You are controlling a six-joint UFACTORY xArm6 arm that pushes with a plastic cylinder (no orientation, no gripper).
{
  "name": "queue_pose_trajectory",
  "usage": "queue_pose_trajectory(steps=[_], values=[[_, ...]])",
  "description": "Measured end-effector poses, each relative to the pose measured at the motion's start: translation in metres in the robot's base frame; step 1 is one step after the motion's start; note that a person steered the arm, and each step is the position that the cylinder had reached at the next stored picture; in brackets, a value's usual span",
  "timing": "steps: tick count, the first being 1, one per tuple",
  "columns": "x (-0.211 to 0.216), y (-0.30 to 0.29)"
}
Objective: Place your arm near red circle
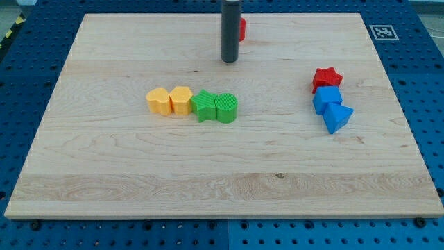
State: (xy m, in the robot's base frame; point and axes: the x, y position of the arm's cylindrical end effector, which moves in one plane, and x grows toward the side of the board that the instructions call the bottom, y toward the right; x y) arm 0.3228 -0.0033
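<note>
The red circle (242, 28) sits near the view's top edge of the wooden board, mostly hidden behind my dark rod. My tip (229, 60) rests on the board just below and slightly left of the red block, close to it. I cannot tell if they touch.
A row near the middle holds a yellow block (159, 101), an orange block (181, 100), a green star (204, 105) and a green cylinder (226, 107). At the view's right stand a red star (326, 78), a blue block (327, 100) and a blue triangle (338, 117).
</note>
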Motion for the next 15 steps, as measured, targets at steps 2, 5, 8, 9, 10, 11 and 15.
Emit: queue_pose_trajectory(steps=[2, 5, 8, 9, 10, 11, 15], values=[[-0.053, -0.063], [-0.113, -0.072], [-0.123, -0.047], [-0.123, -0.047], [-0.122, -0.046], [-0.114, -0.04], [-0.102, -0.01]])
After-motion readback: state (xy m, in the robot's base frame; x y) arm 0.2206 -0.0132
